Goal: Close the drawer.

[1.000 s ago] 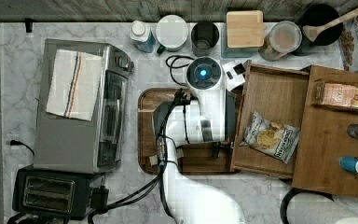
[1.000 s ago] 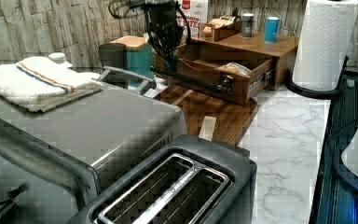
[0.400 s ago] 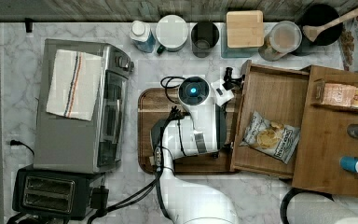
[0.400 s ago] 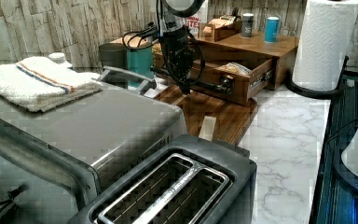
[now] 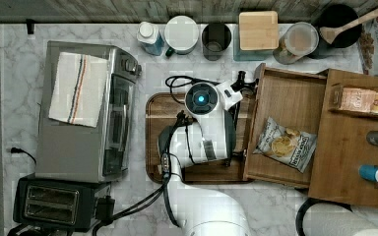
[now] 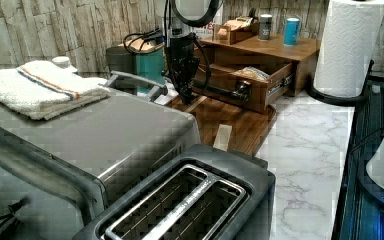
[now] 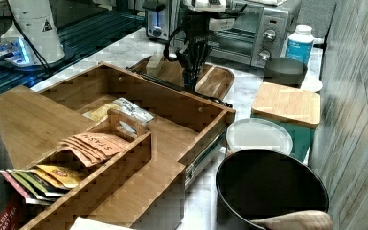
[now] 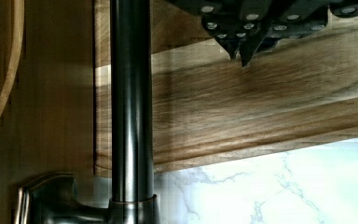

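Observation:
The drawer (image 5: 290, 103) stands pulled out of the cabinet, with a bag of chips (image 5: 285, 143) lying inside. Its dark metal handle bar (image 8: 130, 116) runs along the front panel (image 6: 260, 97). My gripper (image 8: 241, 53) is shut with nothing in it and hangs pointing down over the rounded wooden tray (image 5: 155, 137), just outside the handle. In the left view the gripper (image 6: 184, 99) is low, close to the left view's left of the handle (image 6: 225, 91). In the right view the gripper (image 7: 191, 82) hangs just behind the drawer's front wall (image 7: 172, 103).
A toaster oven (image 5: 88, 113) and a toaster (image 5: 54, 201) stand on the top view's left of the tray. Jars and containers (image 5: 216, 39) line the back wall. The cabinet top (image 5: 359, 147) carries bottles, and a paper towel roll (image 6: 347, 47) stands beside it.
The arm has shifted slightly toward the top view's left, over the tray, and the gripper has come down beside the handle. The drawer has not moved.

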`<state>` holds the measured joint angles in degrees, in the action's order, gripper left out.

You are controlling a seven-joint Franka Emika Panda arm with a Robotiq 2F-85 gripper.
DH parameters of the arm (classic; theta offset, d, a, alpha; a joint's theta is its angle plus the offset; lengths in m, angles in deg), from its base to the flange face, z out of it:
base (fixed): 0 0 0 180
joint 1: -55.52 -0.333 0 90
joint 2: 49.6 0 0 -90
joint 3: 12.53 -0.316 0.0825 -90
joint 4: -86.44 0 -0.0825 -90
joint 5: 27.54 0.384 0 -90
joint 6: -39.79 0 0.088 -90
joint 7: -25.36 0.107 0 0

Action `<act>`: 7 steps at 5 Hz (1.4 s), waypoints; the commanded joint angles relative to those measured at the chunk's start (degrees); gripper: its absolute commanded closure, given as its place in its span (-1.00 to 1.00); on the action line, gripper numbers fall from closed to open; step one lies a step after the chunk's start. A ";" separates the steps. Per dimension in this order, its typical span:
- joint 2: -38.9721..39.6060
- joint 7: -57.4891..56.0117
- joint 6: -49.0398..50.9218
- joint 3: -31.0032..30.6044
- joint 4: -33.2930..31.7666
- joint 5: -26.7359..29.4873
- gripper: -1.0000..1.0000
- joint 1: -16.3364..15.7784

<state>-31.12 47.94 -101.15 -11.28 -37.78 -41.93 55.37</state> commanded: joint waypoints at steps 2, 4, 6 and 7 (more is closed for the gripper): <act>-3.39 -11.23 -1.24 2.18 0.14 0.66 1.00 5.83; -3.74 -22.54 3.41 3.69 3.64 5.53 1.00 10.77; -0.75 -31.08 7.06 6.86 12.45 5.67 1.00 16.51; -0.37 -35.14 2.34 8.38 11.75 5.23 1.00 19.85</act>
<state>-30.27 16.03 -94.80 -10.04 -33.52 -35.28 68.91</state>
